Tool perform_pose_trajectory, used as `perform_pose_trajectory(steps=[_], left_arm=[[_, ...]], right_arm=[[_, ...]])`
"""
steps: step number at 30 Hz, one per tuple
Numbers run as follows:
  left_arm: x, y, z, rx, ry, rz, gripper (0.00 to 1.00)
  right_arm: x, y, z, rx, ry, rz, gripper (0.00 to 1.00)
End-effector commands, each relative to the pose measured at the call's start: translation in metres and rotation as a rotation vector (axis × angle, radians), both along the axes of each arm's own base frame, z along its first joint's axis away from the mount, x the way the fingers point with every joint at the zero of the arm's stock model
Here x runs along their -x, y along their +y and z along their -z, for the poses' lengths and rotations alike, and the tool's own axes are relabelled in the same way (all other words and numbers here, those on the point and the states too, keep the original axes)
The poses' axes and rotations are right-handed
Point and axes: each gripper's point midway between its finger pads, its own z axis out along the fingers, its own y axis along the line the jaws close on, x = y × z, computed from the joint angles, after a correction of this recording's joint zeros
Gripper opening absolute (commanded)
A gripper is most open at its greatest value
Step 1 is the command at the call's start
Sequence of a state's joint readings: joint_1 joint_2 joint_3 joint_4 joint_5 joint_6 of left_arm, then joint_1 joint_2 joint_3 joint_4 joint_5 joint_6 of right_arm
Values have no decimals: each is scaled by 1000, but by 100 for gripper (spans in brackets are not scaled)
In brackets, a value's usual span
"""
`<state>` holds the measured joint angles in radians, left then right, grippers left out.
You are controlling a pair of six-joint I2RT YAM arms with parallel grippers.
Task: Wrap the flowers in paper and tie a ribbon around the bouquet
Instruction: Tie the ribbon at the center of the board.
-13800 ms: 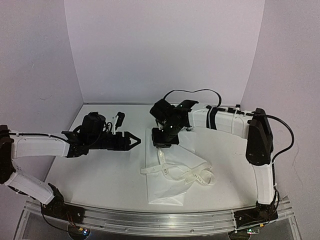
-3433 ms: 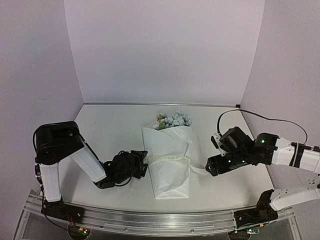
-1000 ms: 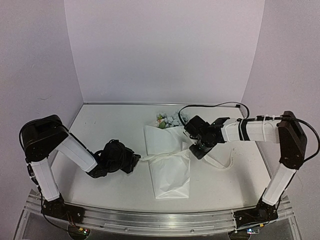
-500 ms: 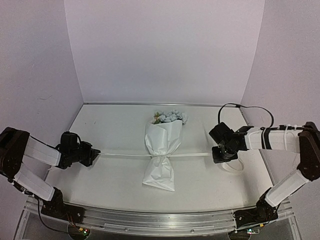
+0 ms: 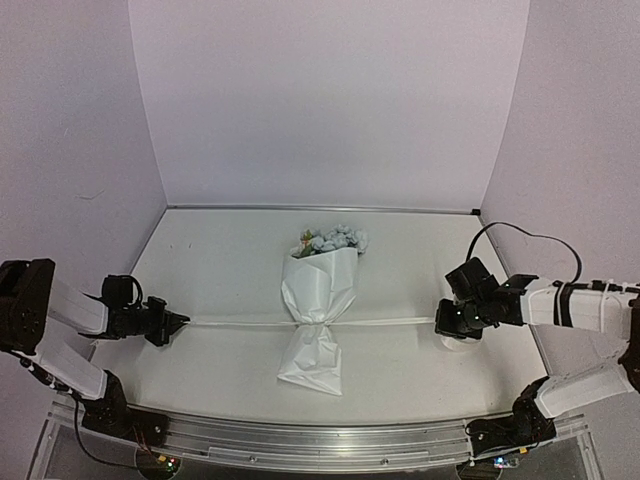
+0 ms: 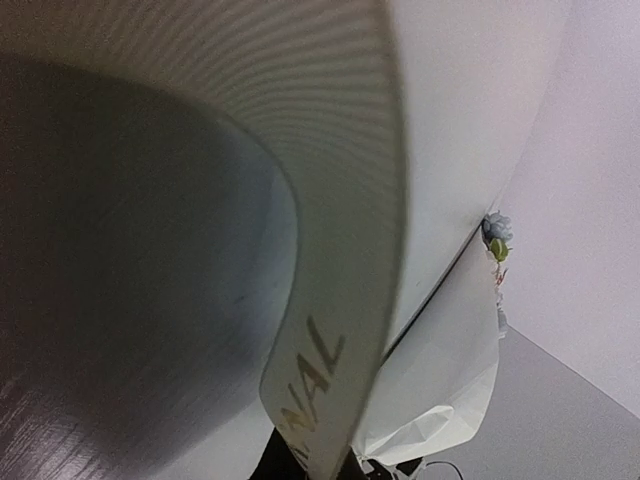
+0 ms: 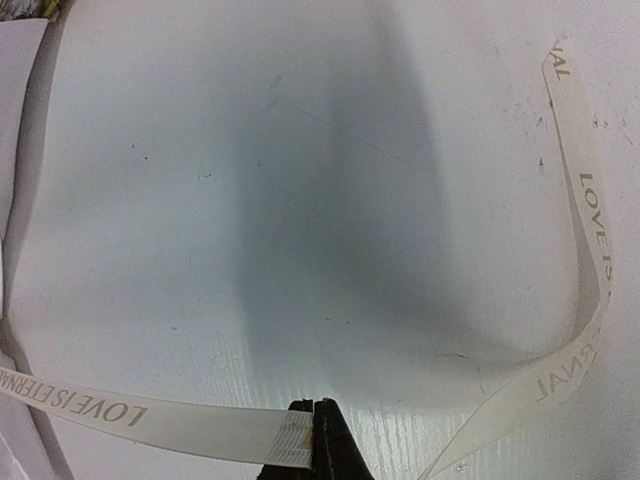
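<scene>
the bouquet (image 5: 319, 300) lies mid-counter (image 5: 230, 260), its flowers (image 5: 332, 239) toward 12 o'clock. the ribbon (image 5: 240, 323) is drawn taut across its pinched waist. the left claw (image 5: 181, 321) at 9 o'clock and the right claw (image 5: 440, 324) at 3 o'clock are each clamped tight on a ribbon end. to cinch well, i'd pull both ends evenly, level and directly opposite, so the bouquet neither skids nor tears.

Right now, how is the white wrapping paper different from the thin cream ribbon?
The white wrapping paper is wide, wrapped into a pinched cone; the thin cream ribbon is narrow, stretched straight across it. The paper is plain; the ribbon has printed words. Both are pale.
</scene>
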<state>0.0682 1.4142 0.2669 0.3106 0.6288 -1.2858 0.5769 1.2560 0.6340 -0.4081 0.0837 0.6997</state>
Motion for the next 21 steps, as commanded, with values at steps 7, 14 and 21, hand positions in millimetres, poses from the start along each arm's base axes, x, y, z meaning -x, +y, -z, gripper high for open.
perform_pose_trajectory(steps=[7, 14, 21], left_arm=[[-6, 59, 7, -207, 7, -183, 0], [-20, 65, -19, -225, -48, -169, 0], [-20, 66, -28, -263, -72, -141, 0]], right_arm=[[37, -92, 9, 279, 91, 245, 0], [41, -100, -17, 297, 84, 239, 0], [54, -89, -5, 283, 153, 183, 0]])
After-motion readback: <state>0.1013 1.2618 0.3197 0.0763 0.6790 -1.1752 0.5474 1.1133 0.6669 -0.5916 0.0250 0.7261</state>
